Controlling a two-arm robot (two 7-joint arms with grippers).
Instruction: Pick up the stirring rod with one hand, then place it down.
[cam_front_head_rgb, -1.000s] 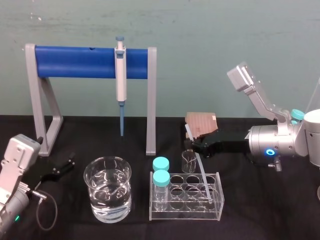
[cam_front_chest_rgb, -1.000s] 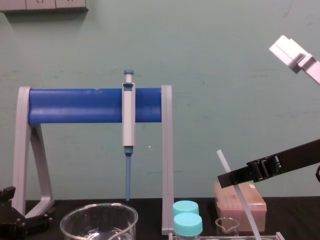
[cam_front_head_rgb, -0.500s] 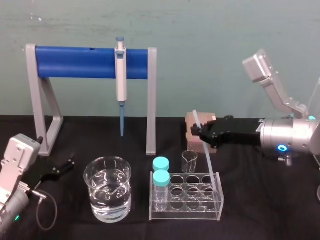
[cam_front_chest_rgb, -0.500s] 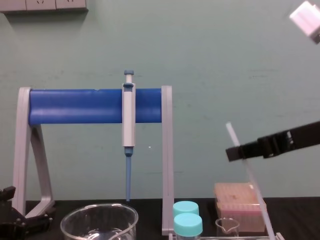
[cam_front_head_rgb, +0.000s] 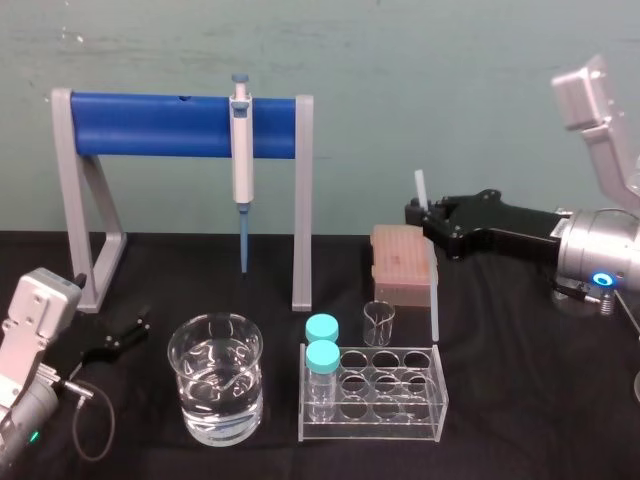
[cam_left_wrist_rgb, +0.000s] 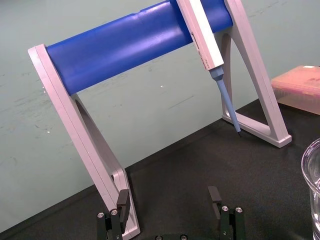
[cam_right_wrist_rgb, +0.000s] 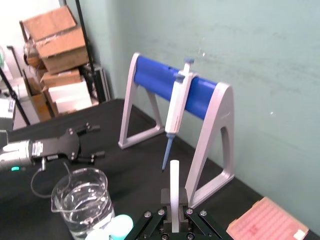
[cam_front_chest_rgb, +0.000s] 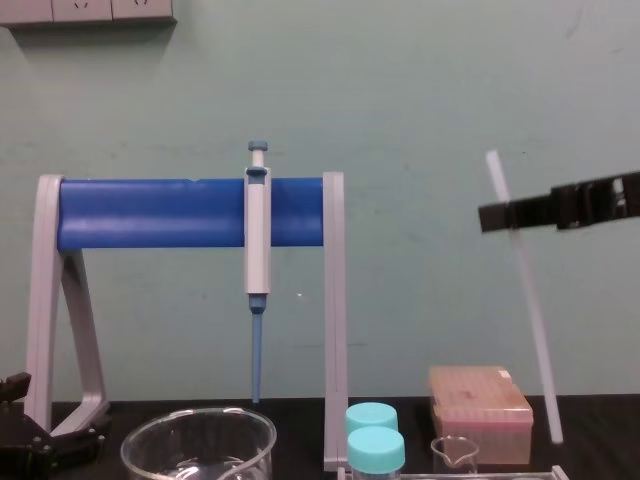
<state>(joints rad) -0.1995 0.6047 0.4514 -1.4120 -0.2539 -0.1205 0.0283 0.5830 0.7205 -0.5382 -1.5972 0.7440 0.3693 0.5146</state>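
- The right gripper (cam_front_head_rgb: 415, 212) is raised well above the table. Its slim jaws are closed narrow on the stirring rod (cam_front_head_rgb: 433, 290), pinching it near the upper end.
- A short stub of rod stands above the jaws. The long remainder hangs below them, leaning a little rather than plumb, as the chest view shows.
- The rod's lower end hangs far beneath the gripper, just beside the far right corner of the clear tube rack (cam_front_head_rgb: 437, 400). I cannot tell whether it touches the black table (cam_front_head_rgb: 540, 400).
- Under the jaws sits the pink tip box (cam_front_head_rgb: 400, 262). The small beaker (cam_front_head_rgb: 379, 322) and the rack lie lower, toward the robot.
- Well apart on the gripper's left is the blue-barred stand (cam_front_head_rgb: 150, 125) with the pipette (cam_front_head_rgb: 241, 150) hanging on it. The water beaker (cam_front_head_rgb: 215, 385) is lower down on that side.
- The left gripper (cam_left_wrist_rgb: 167, 200) lies low on the table far to the left, fingers spread and empty.
- Handling, as a judgement: the rod looks light, stiff and smooth, and probably brittle like glass. It could slip between flat jaws, and a grip this close to one end lets the long lower part pivot.
- A hold nearer the middle would balance better. With this end grip, a slow descent over bare table beside the rack seems wise, laying the rod flat before the jaws part, since a round rod may roll.
- The free end could catch the rack or the small beaker.
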